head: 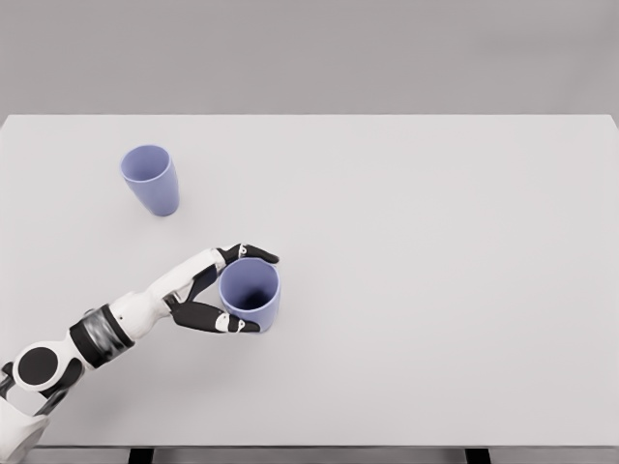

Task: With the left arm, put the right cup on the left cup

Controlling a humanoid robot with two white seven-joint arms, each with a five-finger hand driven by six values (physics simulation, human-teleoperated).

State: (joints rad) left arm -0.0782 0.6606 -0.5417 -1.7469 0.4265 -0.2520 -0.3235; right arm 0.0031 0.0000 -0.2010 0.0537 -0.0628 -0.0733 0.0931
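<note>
Right cup (250, 293) sits wrapped in your left hand (221, 288), fingers round its rim; looks light, stiff, slick — lift gently toward far-left cup (151, 179).

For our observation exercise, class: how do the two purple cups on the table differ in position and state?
The left cup stands free, far back on the table; the right cup sits nearer the front. Nothing touches the left cup, while the left robot hand wraps its fingers around the right cup. Both are upright, open-topped and the same purple, and look alike in shape.
</note>
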